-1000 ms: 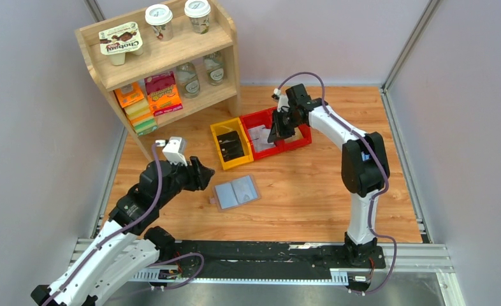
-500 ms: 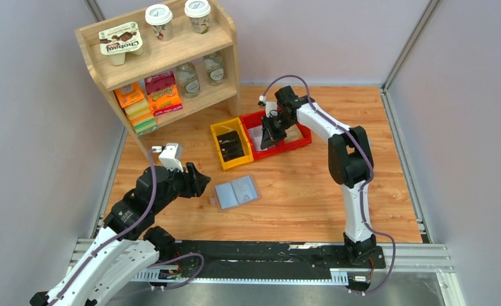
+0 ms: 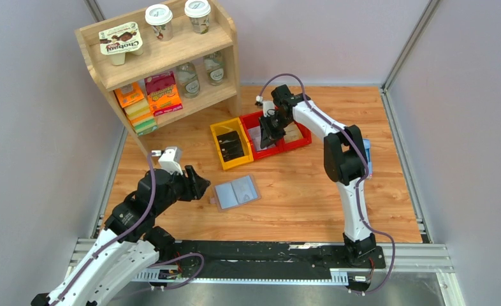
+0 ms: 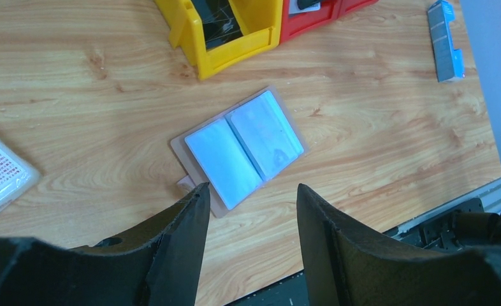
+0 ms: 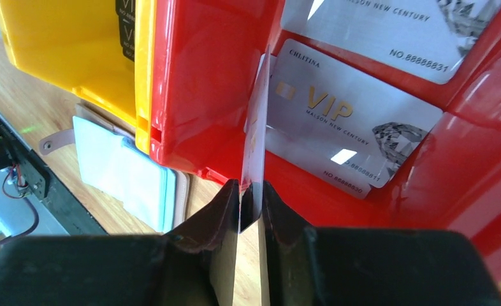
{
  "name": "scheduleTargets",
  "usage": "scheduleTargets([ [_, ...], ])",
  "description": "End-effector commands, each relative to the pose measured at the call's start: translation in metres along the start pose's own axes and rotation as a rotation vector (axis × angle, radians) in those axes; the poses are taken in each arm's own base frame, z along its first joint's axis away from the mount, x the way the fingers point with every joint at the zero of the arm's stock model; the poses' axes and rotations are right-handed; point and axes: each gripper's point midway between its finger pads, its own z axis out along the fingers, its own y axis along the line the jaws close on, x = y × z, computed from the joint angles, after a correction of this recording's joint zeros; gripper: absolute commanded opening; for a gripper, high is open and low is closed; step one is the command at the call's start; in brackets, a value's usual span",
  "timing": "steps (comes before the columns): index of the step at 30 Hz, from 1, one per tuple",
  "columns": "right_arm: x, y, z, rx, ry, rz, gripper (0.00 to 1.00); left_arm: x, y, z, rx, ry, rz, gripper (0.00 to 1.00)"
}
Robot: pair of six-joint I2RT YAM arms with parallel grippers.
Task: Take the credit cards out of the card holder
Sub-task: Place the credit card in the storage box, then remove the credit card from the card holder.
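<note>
While the right gripper (image 5: 251,192) narrowly pinches a credit card (image 5: 257,121) above the red bin (image 5: 203,83), release it low; left gripper (image 4: 251,191) gapes empty.

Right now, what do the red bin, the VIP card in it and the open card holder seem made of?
Red bin: glossy moulded plastic, judging by the sharp highlights. VIP card: probably plastic with a silvery shiny face; it mirrors a bright light. Card holder: hazy blue-grey pockets, perhaps plastic film, on a brown backing, leather or imitation.
</note>
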Motion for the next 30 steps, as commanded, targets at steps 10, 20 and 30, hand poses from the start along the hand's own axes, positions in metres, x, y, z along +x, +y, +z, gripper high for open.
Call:
scheduleTargets([
  [10,-0.058,-0.009,-0.042,0.212,-0.222,-0.029,0.24,0.005,0.003,0.0,-0.007,0.0,-0.044,0.6],
  [20,-0.075,0.011,-0.095,0.342,-0.41,-0.041,0.56,0.017,-0.006,0.016,0.031,0.066,-0.061,0.59],
  [30,-0.02,0.08,-0.103,0.258,-0.537,0.04,0.65,0.041,-0.026,0.05,0.114,0.222,-0.072,0.58],
])
